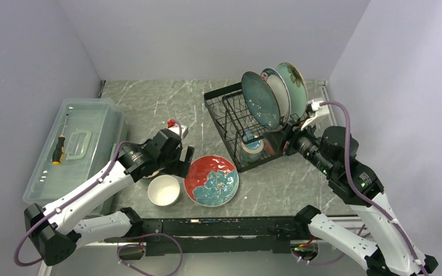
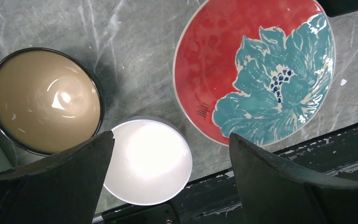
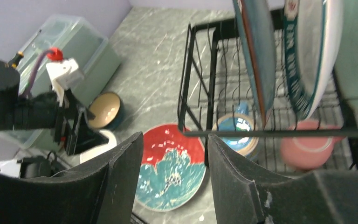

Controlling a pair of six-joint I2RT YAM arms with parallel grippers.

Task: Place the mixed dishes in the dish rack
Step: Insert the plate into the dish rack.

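Left wrist view: left gripper stands wide open above round white ceramic bowl and red flowered plate. Right gripper is half-open, gripping nothing.

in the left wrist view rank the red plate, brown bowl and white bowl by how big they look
1. red plate, clearly largest even though the top edge cuts it off
2. brown bowl
3. white bowl, somewhat smaller than the brown one
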